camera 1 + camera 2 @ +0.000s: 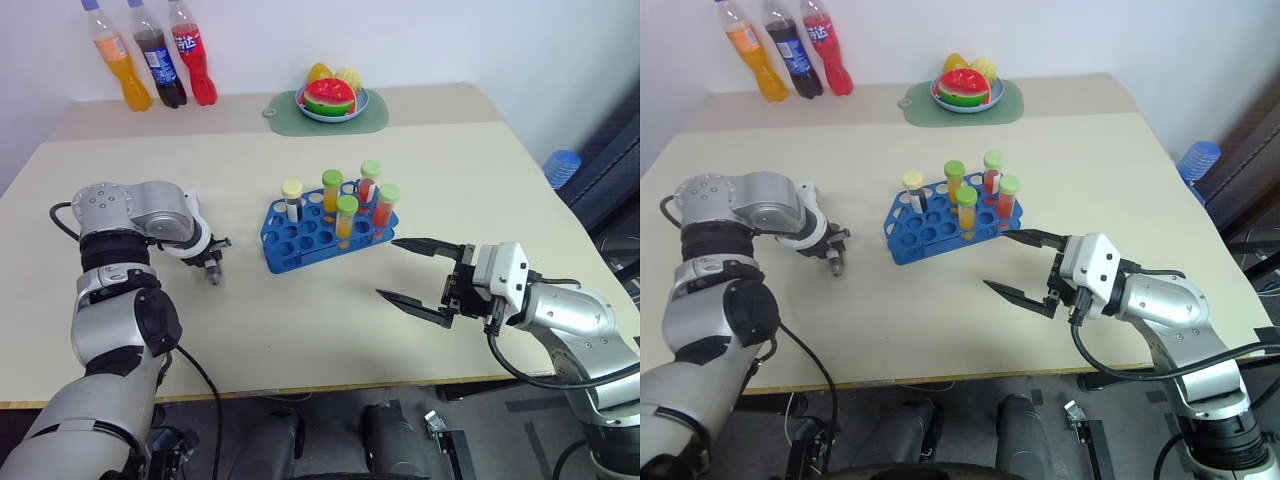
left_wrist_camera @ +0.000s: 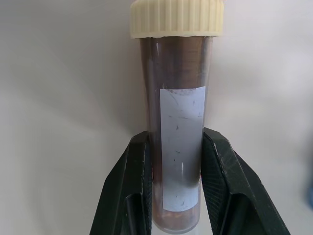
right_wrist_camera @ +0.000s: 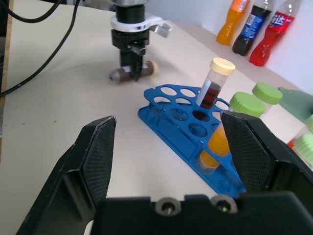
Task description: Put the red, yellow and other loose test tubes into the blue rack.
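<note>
Nearest the camera, the right gripper hangs above the bare table, level, its two black fingers spread wide and nothing between them. It points toward the near corner of the blue rack, just short of it and not touching.

Off to the left, the left gripper points down at the tabletop, well apart from the rack. Its fingers are clamped on a brown test tube that lies flat on the table. This tube is clear plastic, filled with dark brown liquid, topped by a pale cream ribbed cap and wearing a white paper label along its side; the fingers pinch it near its bottom end, across the label.

Next comes the rack itself, bright blue plastic, rectangular and two-tiered, its top plate full of round holes, sitting at a slant near the middle of the table. Five tubes stand in its holes: a pale-capped tube with dark liquid, two yellow-orange tubes with green caps, and two red tubes with green caps. Many front holes are empty.

Farther back lies a green mat carrying a plate of fruit. At the far left edge stand three soda bottles, orange, dark and red.
</note>
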Motion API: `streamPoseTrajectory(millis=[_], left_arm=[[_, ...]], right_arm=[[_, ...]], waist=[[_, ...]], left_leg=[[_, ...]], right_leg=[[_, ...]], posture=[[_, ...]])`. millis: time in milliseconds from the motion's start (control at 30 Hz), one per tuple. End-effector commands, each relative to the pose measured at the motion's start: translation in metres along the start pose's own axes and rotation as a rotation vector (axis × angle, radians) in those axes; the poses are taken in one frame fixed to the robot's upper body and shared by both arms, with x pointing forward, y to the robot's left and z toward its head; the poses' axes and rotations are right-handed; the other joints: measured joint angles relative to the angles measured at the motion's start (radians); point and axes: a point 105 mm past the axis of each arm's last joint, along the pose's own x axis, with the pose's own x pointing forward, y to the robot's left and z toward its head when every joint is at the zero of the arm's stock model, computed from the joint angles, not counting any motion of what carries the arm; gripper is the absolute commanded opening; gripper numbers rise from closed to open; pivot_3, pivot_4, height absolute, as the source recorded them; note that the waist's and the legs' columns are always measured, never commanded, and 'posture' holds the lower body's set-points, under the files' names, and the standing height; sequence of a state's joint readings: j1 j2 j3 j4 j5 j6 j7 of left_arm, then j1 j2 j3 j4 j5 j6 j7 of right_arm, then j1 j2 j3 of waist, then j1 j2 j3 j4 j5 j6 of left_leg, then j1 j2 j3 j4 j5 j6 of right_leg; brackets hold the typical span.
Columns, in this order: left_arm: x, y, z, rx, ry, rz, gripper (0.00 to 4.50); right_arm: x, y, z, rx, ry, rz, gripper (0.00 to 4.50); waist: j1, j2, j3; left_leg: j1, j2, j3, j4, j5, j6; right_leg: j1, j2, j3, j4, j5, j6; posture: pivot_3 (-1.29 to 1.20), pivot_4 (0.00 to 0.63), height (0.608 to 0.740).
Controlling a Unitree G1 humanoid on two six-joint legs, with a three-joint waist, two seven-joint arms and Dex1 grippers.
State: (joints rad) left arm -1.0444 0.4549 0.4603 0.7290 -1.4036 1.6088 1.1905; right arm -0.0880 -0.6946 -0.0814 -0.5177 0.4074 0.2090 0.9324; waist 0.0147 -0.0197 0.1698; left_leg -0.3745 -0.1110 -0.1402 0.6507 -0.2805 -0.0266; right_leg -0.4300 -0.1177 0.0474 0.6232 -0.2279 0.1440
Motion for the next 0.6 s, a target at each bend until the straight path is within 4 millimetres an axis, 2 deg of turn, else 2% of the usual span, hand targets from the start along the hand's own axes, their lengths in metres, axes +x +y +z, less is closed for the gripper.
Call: streamPoseTrajectory(millis=[33,133,233,333,433,500,600], left_arm=[[-0.028,-0.014,0.004,0.111,-0.111,-0.206,0.78],[-0.053,-0.018,-0.010,0.291,-0.200,-0.331,0.78],[-0.076,-0.035,-0.025,0.417,-0.307,-0.466,0.78],[-0.094,-0.058,-0.034,0.508,-0.491,-0.573,0.78],[-0.115,-0.087,-0.039,0.613,-0.763,-0.774,0.78],[-0.110,-0.094,-0.044,0.710,-0.857,-0.777,0.78],[-0.102,-0.098,-0.037,0.810,-1.128,-0.683,0.78]], right_arm=[[-0.001,0.003,0.013,-0.027,-0.053,0.022,3.78],[-0.002,0.005,0.014,0.014,-0.069,0.033,3.78],[-0.004,0.006,0.015,0.052,-0.084,0.034,3.78],[-0.003,0.008,0.012,0.088,-0.085,0.039,3.78],[-0.004,0.006,0.011,0.145,-0.104,0.004,3.78],[-0.007,0.001,0.009,0.206,-0.127,-0.056,3.78],[-0.016,0.005,0.002,0.327,-0.167,-0.105,3.78]], waist=[[-0.006,0.000,0.000],[-0.025,0.000,0.000],[-0.023,0.000,0.000],[-0.011,0.000,0.000],[-0.001,0.000,0.000],[-0.001,0.000,0.000],[0.002,0.002,-0.001]], left_leg=[[0.000,0.000,0.000,-0.001,0.000,0.000],[-0.001,0.001,0.003,-0.001,-0.001,-0.001],[-0.001,0.001,0.004,-0.001,-0.001,-0.002],[0.000,0.001,0.004,0.000,-0.001,-0.001],[0.000,0.001,0.005,0.000,-0.001,-0.001],[0.000,0.002,0.006,-0.001,-0.001,-0.001],[0.001,0.002,0.007,-0.001,-0.001,-0.001]], right_leg=[[-0.001,0.000,0.001,0.001,0.000,0.000],[-0.007,0.000,0.002,0.007,0.000,0.000],[-0.008,0.000,0.002,0.007,0.000,-0.001],[-0.005,0.000,0.002,0.006,0.000,-0.001],[-0.004,0.000,0.001,0.005,0.000,-0.001],[-0.003,0.001,0.001,0.003,0.000,-0.002],[-0.001,0.001,0.001,0.000,0.000,-0.002]], posture=[[0.00,0.150,0.740],[0.00,0.150,0.740],[0.00,0.150,0.740],[0.00,0.150,0.740],[0.00,0.150,0.740],[0.00,0.150,0.740],[0.00,0.150,0.740]])
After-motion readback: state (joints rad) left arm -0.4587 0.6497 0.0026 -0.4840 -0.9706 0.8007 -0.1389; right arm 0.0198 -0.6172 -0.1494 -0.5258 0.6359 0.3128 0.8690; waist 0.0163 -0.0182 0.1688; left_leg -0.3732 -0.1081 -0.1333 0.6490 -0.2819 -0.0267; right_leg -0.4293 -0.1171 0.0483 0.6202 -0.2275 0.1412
